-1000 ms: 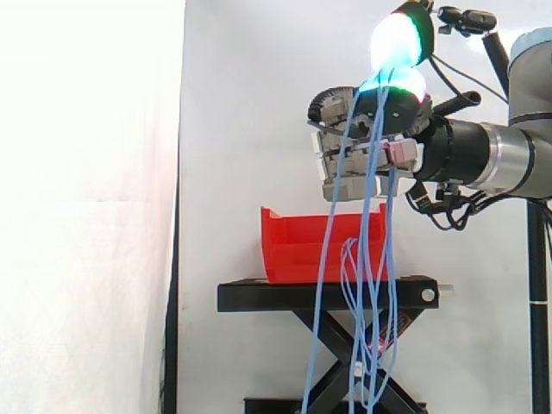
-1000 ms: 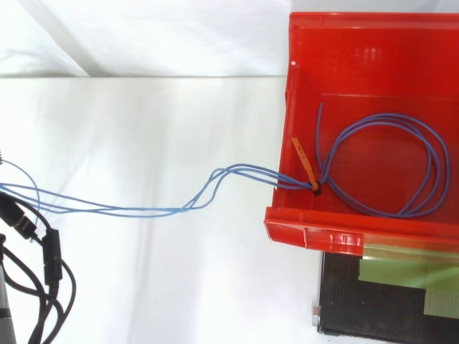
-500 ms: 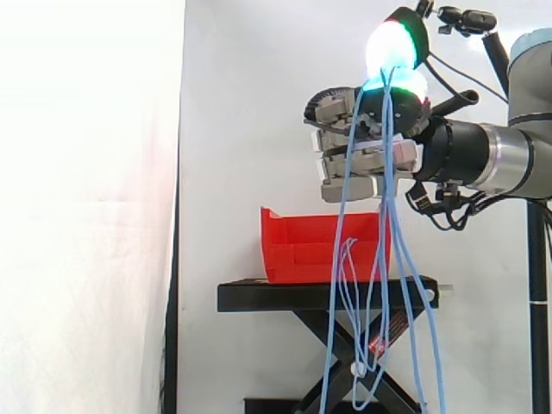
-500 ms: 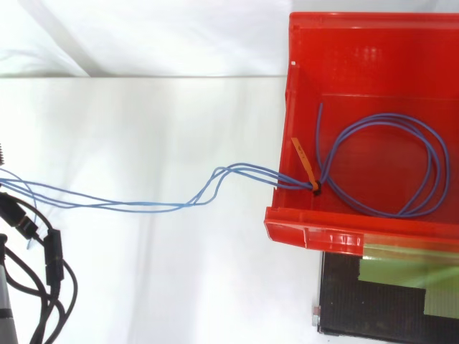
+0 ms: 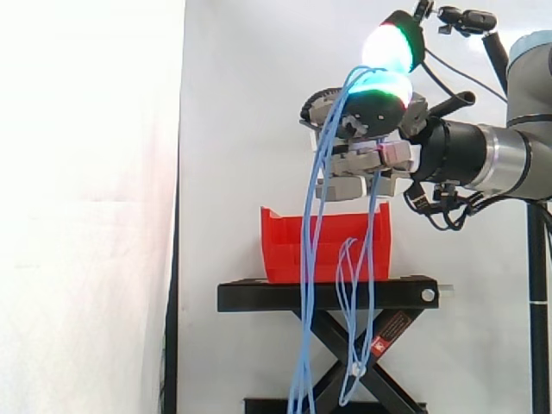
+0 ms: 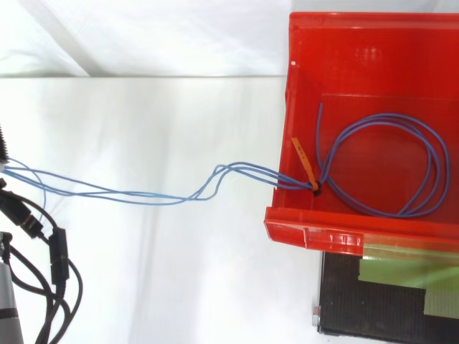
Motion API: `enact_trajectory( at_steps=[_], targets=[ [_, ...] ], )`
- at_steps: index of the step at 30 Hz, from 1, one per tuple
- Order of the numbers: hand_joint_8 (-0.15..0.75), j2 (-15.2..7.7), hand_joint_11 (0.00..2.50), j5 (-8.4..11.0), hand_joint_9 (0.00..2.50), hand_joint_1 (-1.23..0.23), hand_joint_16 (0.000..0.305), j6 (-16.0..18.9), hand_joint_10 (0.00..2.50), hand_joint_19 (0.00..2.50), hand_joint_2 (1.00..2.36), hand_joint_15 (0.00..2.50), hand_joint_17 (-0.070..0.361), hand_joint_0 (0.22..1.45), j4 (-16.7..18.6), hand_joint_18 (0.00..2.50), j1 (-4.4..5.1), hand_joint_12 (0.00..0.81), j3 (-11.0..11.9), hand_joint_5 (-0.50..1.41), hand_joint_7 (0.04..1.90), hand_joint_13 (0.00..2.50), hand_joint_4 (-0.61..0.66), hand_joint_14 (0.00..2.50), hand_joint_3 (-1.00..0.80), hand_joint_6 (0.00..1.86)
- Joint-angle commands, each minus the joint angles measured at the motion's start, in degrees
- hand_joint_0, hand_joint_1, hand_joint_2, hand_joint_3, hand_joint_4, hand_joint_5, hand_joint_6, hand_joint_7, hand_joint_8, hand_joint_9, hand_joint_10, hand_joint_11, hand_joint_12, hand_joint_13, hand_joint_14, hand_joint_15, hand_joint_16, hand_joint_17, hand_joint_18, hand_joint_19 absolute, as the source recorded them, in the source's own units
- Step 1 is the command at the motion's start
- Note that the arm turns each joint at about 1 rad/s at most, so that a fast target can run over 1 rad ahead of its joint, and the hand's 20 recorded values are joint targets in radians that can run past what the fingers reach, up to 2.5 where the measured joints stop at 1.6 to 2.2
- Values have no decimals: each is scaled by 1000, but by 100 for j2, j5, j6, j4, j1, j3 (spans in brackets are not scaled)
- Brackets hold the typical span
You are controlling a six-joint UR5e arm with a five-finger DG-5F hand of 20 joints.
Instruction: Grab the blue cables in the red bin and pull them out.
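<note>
White curtain [image 5: 241, 103] behind; hand [image 5: 366, 162] clutches blue cables [image 5: 307, 293].

A black stand [image 5: 259, 297] sits before a white curtain [image 5: 241, 129], its flat top plate resting on crossed scissor legs [image 5: 323, 332]. A small red sticker [image 5: 385, 332] shows on one leg. Left of the stand, a dark vertical strip [image 5: 173, 328] runs down the curtain. From above, a pale green patch [image 6: 409, 276] covers part of the stand's top.

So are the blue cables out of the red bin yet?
Not fully: a loop of the blue cables lies inside the red bin, while strands trail over its wall toward the hand, which grips them.
</note>
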Motion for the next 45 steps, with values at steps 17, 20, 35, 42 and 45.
enact_trajectory(
  at_steps=[17,20,35,42,45],
  targets=[
    [238,-5,1406,0,835,-1058,49,9,803,1120,1010,1702,109,959,0,781,-37,393,-1,473,263,1345,181,3,-712,1014],
    [267,-5,1339,0,695,-1068,48,9,808,1118,1010,1665,109,963,0,761,-37,359,-1,365,221,1315,200,4,-709,1110],
    [275,-5,1275,0,548,-1096,48,9,822,1122,1010,1638,107,973,0,713,-63,337,-1,265,220,1247,126,7,-720,1077],
    [276,-5,1261,0,545,-1078,47,9,831,1132,1008,1625,106,945,0,698,-72,343,-1,289,240,1238,131,7,-776,1018],
    [277,4,1286,0,576,-1040,47,17,805,1136,1004,1611,105,903,0,701,-72,343,-1,319,256,1263,135,6,-880,977]
  ],
)
